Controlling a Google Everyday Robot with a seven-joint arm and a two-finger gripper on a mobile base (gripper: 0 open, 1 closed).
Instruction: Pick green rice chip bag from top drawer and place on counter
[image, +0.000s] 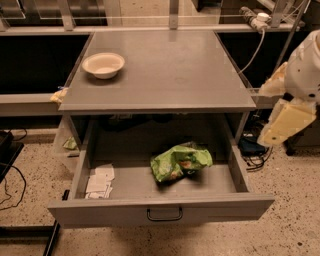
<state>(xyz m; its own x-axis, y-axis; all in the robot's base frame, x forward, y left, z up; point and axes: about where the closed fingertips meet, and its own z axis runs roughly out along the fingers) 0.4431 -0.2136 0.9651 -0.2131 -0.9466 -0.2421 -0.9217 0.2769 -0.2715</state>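
- In the camera view, the gripper (287, 122) hung at the far right, out past the side of the counter (165, 75) and touching nothing.
- A white bowl (103, 65) sat on the counter, far to the left of the gripper and higher up.
- The top drawer (160, 210) was pulled open, down and to the left of the gripper.
- The drawer's right wall and the counter's edge stood between the gripper and the bag.
- The green rice chip bag (181, 162) lay crumpled inside the drawer, left of the gripper and lower.
- Some white paper packets (99, 182) lay in the drawer's front left corner.
- The gripper was partly open, and it held nothing I could see.
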